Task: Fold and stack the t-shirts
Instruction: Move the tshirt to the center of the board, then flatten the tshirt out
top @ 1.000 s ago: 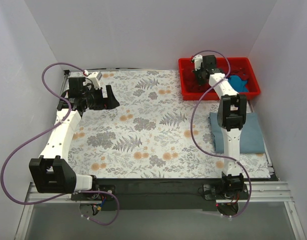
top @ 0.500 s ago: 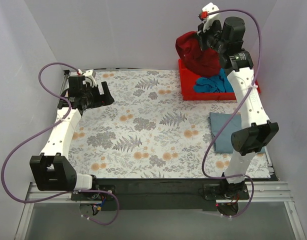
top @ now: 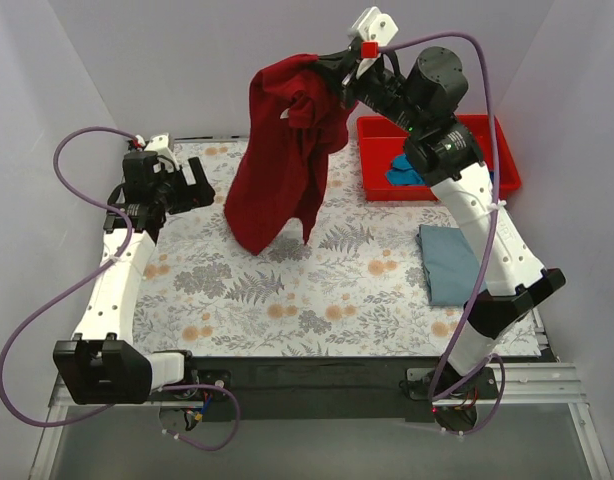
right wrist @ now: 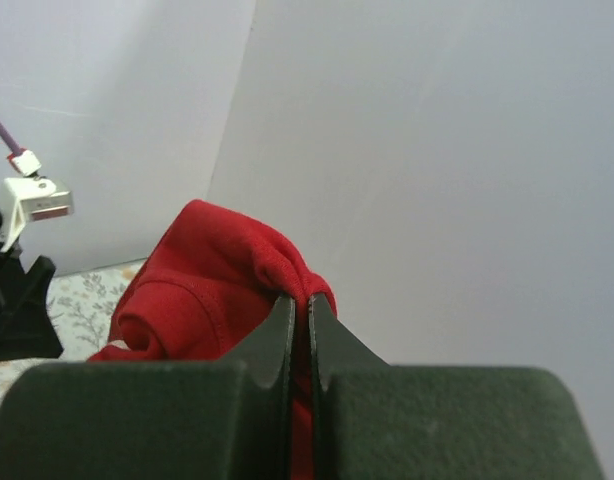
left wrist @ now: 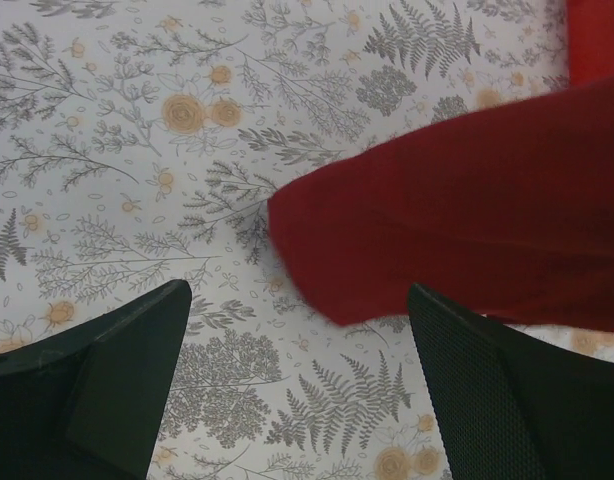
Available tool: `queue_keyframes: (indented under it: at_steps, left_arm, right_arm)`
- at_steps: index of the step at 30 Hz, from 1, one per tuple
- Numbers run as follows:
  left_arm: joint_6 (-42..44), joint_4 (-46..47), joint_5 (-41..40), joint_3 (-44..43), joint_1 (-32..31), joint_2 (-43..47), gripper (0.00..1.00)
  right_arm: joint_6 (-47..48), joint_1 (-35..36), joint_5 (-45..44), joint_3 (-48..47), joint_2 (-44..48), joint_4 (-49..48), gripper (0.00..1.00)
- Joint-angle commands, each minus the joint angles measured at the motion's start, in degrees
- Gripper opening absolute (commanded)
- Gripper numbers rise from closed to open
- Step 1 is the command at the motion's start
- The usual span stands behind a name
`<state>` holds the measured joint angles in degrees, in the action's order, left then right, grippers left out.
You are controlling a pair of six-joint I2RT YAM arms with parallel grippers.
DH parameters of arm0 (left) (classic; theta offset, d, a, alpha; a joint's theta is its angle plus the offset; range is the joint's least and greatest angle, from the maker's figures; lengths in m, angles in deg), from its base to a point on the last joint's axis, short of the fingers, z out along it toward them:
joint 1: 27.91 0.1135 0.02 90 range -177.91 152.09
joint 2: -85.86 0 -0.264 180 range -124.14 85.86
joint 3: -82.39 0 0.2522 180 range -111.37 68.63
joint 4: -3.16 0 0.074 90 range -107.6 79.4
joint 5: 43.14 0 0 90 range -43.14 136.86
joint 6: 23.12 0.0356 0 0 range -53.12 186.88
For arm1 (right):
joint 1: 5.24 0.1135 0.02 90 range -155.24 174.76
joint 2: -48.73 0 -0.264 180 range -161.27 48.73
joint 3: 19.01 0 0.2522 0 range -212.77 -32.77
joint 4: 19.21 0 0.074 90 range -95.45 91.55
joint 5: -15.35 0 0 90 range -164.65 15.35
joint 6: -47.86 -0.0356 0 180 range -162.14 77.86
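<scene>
My right gripper (top: 332,68) is raised high and shut on the dark red t-shirt (top: 282,160), which hangs down over the middle of the floral table; in the right wrist view (right wrist: 299,305) cloth (right wrist: 202,290) bunches above the closed jaws. The shirt's lower end (left wrist: 457,230) shows in the left wrist view. My left gripper (top: 209,187) is open and empty at the back left, just left of the hanging shirt. A folded grey-blue t-shirt (top: 449,262) lies at the right edge. A teal-blue t-shirt (top: 412,168) lies crumpled in the red bin (top: 439,130).
The red plastic bin stands at the back right corner. White walls close in the table on the left, back and right. The floral cloth (top: 287,290) covers the table.
My right gripper has lifted the dark red t-shirt out of the bin and swung it left over the table. My left gripper has shifted slightly left.
</scene>
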<state>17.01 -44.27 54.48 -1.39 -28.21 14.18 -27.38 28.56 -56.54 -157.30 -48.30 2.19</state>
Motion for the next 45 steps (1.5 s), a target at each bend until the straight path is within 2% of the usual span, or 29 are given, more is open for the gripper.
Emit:
queue_keyframes:
  at_steps: [1,5,9,10,11,13,14,16,17,20,23,24,26,27,29,33,40,43,44,45]
  left_arm:
    - [-1.11,1.50,-1.56,-0.82,2.40,3.12,0.89]
    - [-1.02,0.80,1.08,-1.70,3.28,3.21,0.91]
    - [1.69,-1.39,4.15,-2.49,3.63,2.34,0.92]
    - [2.66,-2.96,6.42,-2.75,3.55,1.46,0.92]
    - [3.80,-3.85,7.14,-3.10,3.55,1.02,0.92]
    - [8.80,-7.26,9.33,-3.37,3.55,0.14,0.92]
    - [11.26,-8.50,13.00,-2.67,3.55,-0.39,0.92]
    - [19.05,-12.45,16.19,-1.27,3.63,-0.48,0.92]
    - [22.24,-13.86,18.29,-0.48,3.63,0.04,0.92]
    - [33.38,-19.31,24.54,4.00,3.20,0.66,0.91]
    - [39.73,-20.74,24.21,10.23,1.09,1.10,0.86]
    - [40.46,-19.95,23.16,11.82,-0.83,1.19,0.81]
    - [40.29,-15.83,18.85,15.95,-4.44,1.10,0.79]
    - [40.37,-14.51,17.79,16.84,-5.84,0.84,0.79]
    - [40.02,-11.08,14.89,19.30,-9.80,-1.09,0.78]
    - [39.59,-6.59,10.59,22.11,-15.95,-5.30,0.77]
    - [39.58,0.88,5.74,24.49,-17.37,-11.02,0.74]
    - [39.50,2.20,4.08,25.37,-17.63,-13.13,0.64]
    - [38.89,2.21,3.64,25.37,-17.63,-13.57,0.52]
    - [38.36,2.29,2.76,25.02,-17.55,-14.01,0.44]
  right_arm:
    - [0.18,1.53,-1.50,2.87,3.95,-7.02,0.01]
    - [-1.49,3.11,-1.85,11.75,7.02,-7.11,0.01]
    - [-4.21,3.73,-5.09,28.15,12.12,-9.31,0.01]
    - [-5.44,3.73,-6.93,31.59,14.31,-9.31,0.01]
    - [-7.45,3.64,-13.91,34.76,15.46,-8.79,0.01]
    - [-8.70,2.77,-21.32,43.52,18.44,-7.73,0.12]
    - [-8.79,0.67,-24.06,46.02,19.42,-4.86,0.31]
    - [-9.14,-1.71,-25.75,53.64,22.48,-3.16,0.57]
    - [-8.97,-4.16,-24.97,55.78,23.37,-1.16,0.74]
    - [-6.42,-6.98,-23.92,60.00,25.48,4.11,0.82]
    - [-1.07,-7.70,-18.57,61.07,26.02,10.61,0.82]
    - [1.12,-7.70,-12.20,61.94,25.93,12.03,0.82]
    - [5.95,-7.61,-5.41,62.83,25.06,15.80,0.82]
    - [7.89,-7.52,-3.45,63.96,24.53,16.96,0.90]
    - [10.10,-7.44,-2.29,64.85,22.25,18.37,0.92]
    - [12.30,-6.91,-2.73,65.12,17.06,18.90,0.90]
    - [12.57,-2.08,-6.24,63.36,8.10,15.75,0.85]
    - [12.39,1.26,-9.14,63.71,4.85,13.99,0.85]
    - [12.31,1.53,-10.71,63.97,4.05,13.03,0.85]
    - [12.13,1.70,-11.51,64.06,3.35,12.32,0.85]
